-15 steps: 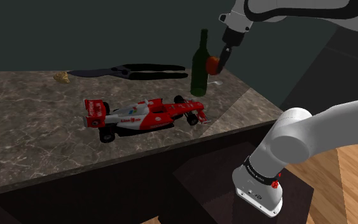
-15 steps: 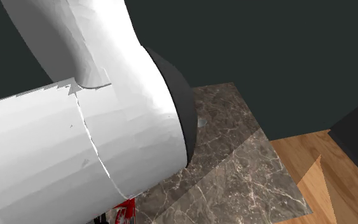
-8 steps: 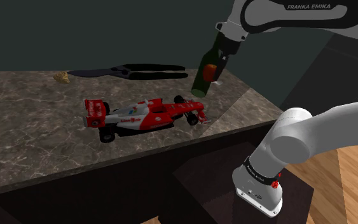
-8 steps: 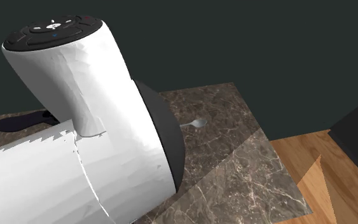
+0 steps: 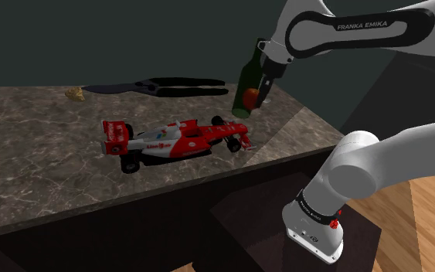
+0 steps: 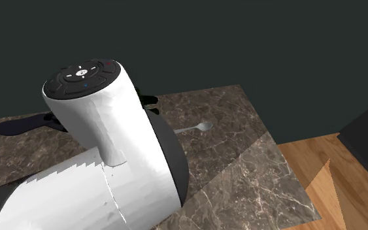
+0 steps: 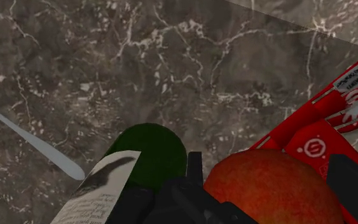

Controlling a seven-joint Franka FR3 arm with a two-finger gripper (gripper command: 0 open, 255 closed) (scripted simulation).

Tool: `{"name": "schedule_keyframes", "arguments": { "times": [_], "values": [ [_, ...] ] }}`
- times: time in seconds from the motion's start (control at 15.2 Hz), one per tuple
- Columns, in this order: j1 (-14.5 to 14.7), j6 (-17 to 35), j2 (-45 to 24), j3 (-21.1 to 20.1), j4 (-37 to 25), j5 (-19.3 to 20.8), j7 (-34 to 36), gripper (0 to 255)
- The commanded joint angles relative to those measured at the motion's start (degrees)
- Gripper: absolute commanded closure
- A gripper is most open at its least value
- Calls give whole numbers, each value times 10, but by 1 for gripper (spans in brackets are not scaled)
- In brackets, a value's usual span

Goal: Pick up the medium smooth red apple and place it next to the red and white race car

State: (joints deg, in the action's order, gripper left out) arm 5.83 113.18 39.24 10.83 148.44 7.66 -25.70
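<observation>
Apple (image 7: 266, 191) clasped in the pincer (image 5: 259, 94), aloft just beside the green bottle (image 5: 243, 81), near the race car (image 5: 173, 139)

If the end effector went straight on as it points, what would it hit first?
With the apple in its grip, probably the marble countertop, just beside the race car's nose; the green bottle stands close alongside. Depth is unclear.

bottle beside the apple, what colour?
Bottle: dark green, pale label; best in wrist view.
</observation>
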Motion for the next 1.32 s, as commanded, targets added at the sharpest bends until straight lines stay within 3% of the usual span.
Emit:
{"name": "schedule_keyframes", "arguments": {
  "times": [0.0, 0.92, 1.25],
  "values": [
    [0, 17, -3, 1, 14, 1, 1, 255],
    [-4, 149, -51, 16, 98, 12, 2, 255],
    [-3, 149, -51, 17, 98, 13, 3, 255]
  ]
}}
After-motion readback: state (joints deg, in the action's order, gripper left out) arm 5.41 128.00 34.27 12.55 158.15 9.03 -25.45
